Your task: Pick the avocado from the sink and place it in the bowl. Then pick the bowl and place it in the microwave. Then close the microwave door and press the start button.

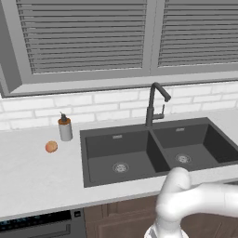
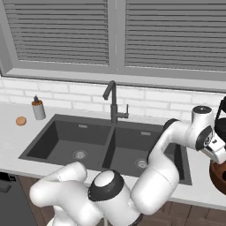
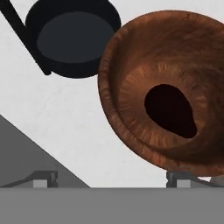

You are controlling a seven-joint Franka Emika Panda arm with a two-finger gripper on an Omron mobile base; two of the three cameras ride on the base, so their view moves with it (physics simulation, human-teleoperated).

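The avocado [image 3: 169, 110], near-black and pear-shaped, lies at the bottom of the reddish-brown bowl [image 3: 131, 70]. My gripper [image 3: 113, 179] hovers just above the bowl's edge, open, with nothing between its fingertips [image 3: 43, 178]. In the right base view the arm reaches far right, its hand right over the bowl [image 2: 219, 175] on the counter beside the sink [image 2: 66, 137]. The dark grey double sink [image 1: 139, 148] has both basins bare. The microwave and its door are out of view.
A black pan [image 3: 72, 37] sits on the counter close beside the bowl. A tall black faucet [image 1: 153, 104] rises behind the sink. A soap dispenser [image 1: 65, 128] and a round orange fruit [image 1: 51, 147] stand on the left counter [image 1: 32, 172].
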